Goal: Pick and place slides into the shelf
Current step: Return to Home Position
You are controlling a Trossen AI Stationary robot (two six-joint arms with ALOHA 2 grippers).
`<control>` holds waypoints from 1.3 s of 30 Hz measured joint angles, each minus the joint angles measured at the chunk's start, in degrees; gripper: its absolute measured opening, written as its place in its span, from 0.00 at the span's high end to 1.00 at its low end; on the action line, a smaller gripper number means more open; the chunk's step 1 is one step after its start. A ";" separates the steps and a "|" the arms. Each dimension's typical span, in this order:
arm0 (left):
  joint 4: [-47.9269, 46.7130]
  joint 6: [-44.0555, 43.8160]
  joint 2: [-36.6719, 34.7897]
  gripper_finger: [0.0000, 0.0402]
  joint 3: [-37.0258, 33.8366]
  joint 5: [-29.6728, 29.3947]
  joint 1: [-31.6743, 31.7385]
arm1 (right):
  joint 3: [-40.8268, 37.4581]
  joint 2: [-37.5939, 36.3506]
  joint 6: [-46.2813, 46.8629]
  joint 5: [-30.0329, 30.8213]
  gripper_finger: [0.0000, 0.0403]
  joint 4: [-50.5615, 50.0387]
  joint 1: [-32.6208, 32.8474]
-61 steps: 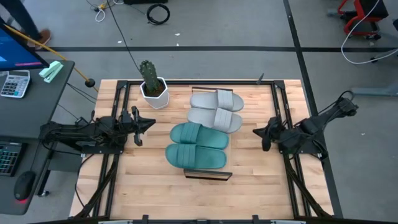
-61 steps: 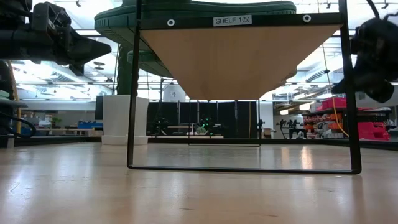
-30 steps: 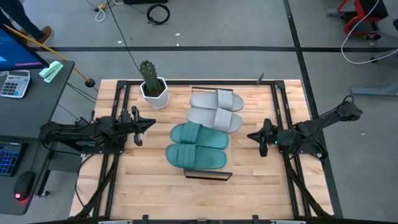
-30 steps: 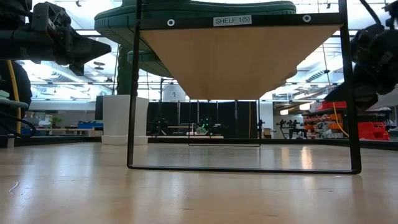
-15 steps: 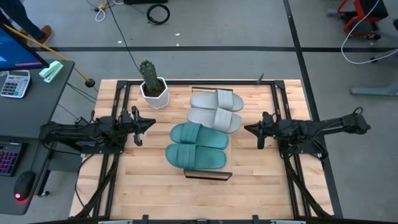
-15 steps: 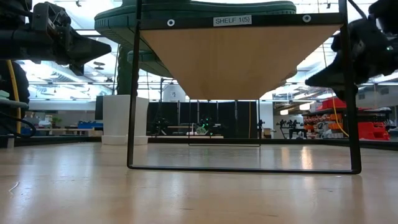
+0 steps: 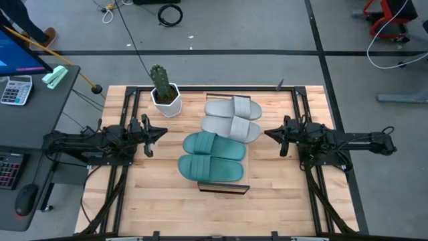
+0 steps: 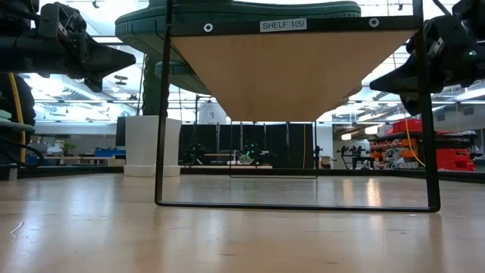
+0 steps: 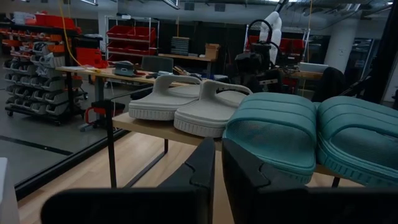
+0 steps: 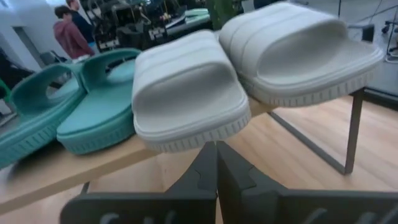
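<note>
Pincers clenched, empty: left pincer (image 7: 160, 131), right pincer (image 7: 269, 136) flank shelf (image 8: 280, 72) holding grey slides (image 7: 231, 119), teal slides (image 7: 212, 157).

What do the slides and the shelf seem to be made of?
Grey slides and teal slides: probably moulded foam, matte, with thick one-piece soles and ribbed straps. Shelf: smooth light wood board in a thin dark frame, seemingly metal.

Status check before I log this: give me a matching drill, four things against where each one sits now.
1 grey slides
2 teal slides
3 cactus pot
4 right gripper

A on the table, off the shelf
B shelf end nearest the cactus pot
C other shelf end
D beside the shelf, holding nothing

Pairs: 1-B, 2-C, 3-A, 4-D.
</note>
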 joint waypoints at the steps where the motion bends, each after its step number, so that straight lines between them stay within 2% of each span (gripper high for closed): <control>1: 0.00 -0.01 0.00 0.91 0.00 0.00 0.01 | 0.00 -0.27 -0.04 -0.75 1.00 0.27 -0.68; 10: 0.00 -0.01 0.00 0.91 0.00 0.00 0.00 | 0.00 -4.08 -0.40 -2.50 1.00 7.79 -2.69; 18: 0.00 -0.01 0.00 0.93 0.00 0.00 0.01 | -0.06 -5.61 -0.56 -2.34 1.00 9.45 -2.69; 24: 0.00 -0.01 0.00 0.91 0.00 0.00 0.01 | -4.59 -5.63 2.43 -4.83 1.00 20.48 -1.99; 30: 0.00 -0.03 0.00 0.90 0.00 0.00 0.00 | -4.40 -5.57 2.06 -7.04 1.00 19.34 -1.07; 39: 0.00 -0.01 0.00 0.94 0.00 0.00 -0.01 | -4.39 -5.54 -0.93 -8.78 1.00 10.42 1.31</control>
